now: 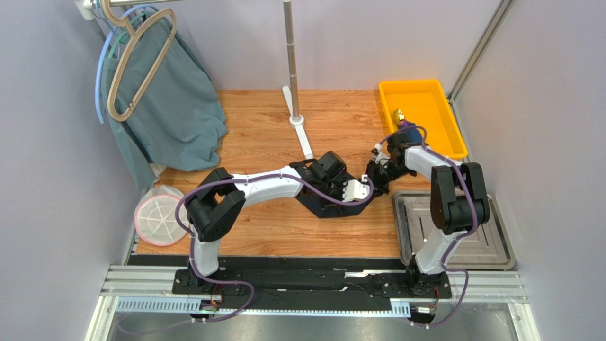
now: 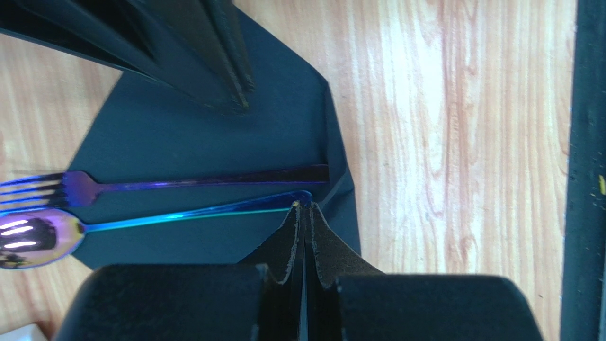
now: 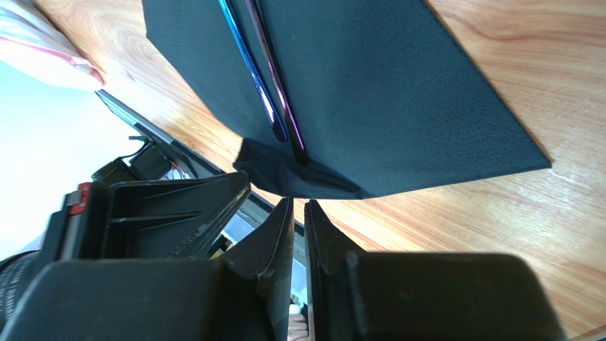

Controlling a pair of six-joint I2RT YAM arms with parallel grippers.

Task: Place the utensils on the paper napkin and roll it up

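The black paper napkin (image 2: 199, 142) lies flat on the wooden table, mostly under the arms in the top view (image 1: 334, 207). On it lie an iridescent fork (image 2: 178, 183) and spoon (image 2: 178, 213), side by side, heads past its back edge. The napkin corner (image 3: 299, 177) at their handle ends is folded over. My left gripper (image 2: 306, 207) is shut, tips at the spoon handle's end and that fold; whether paper is pinched I cannot tell. My right gripper (image 3: 299, 202) faces it just off the folded corner, jaws closed to a thin slit with nothing between.
A steel tray (image 1: 491, 241) sits at the right front. Behind it stands a yellow bin (image 1: 427, 117) holding a dark blue bundle with a gold tip (image 1: 402, 121). A teal cloth (image 1: 171, 99) hangs back left, a stand pole (image 1: 291, 64) rises mid-back, and a pink-rimmed dish (image 1: 158, 219) sits left.
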